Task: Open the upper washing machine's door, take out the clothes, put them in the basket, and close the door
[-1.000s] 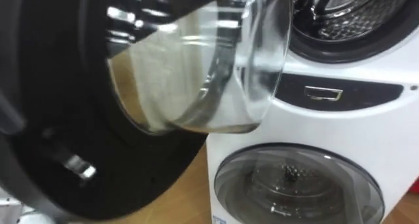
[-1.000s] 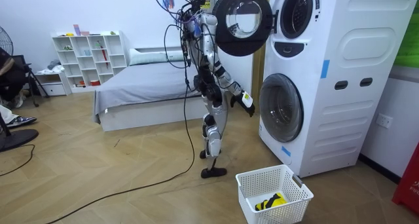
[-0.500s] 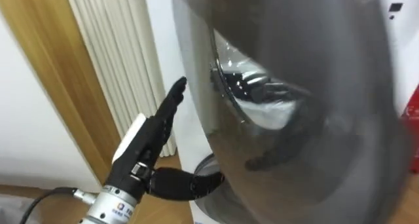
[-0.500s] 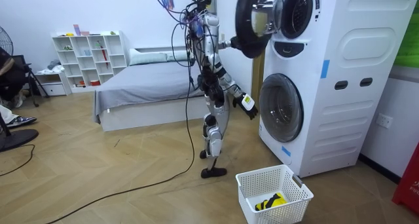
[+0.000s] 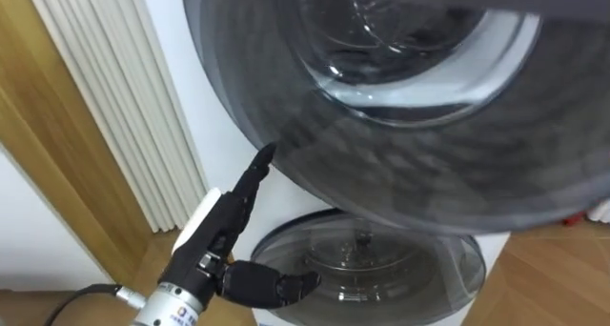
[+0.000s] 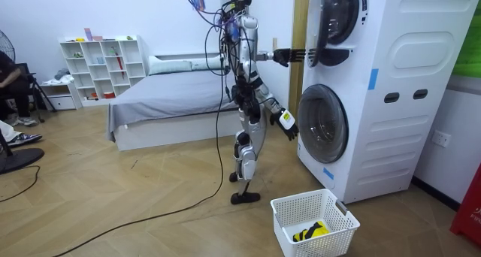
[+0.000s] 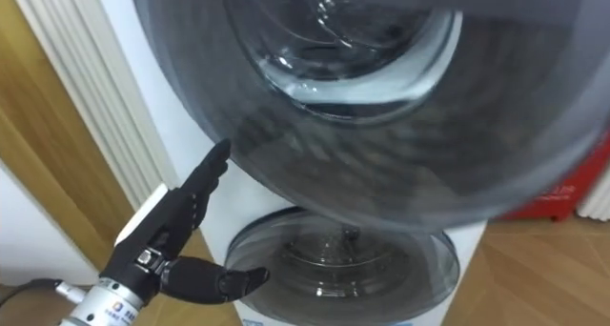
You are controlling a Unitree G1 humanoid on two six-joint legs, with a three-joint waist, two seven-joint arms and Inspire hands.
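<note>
two stacked washing machines [image 6: 376, 99] face the standing robot, the upper round door [image 5: 410, 126] partly open over its drum. left hand [image 5: 214, 238] is spread flat, straight fingers at that door's rim; right hand [image 6: 285, 120] hangs beside the lower door [image 5: 367, 259]. white floor basket [image 6: 301, 206] holds a yellow-and-black garment [image 6: 310, 231].

Just left of the left hand [image 5: 224, 235] I've got a ribbed cream panel [image 5: 129, 107] running up beside a wooden frame [image 5: 48, 126]. In the room view, well behind that hand, I see a grey bed [image 6: 165, 99], and further back a white shelf unit [image 6: 101, 69]. Far below the hand a white basket [image 6: 314, 212] stands on the wood floor [image 6: 113, 204]. A person [image 6: 9, 84] sits far off behind the hand.
</note>
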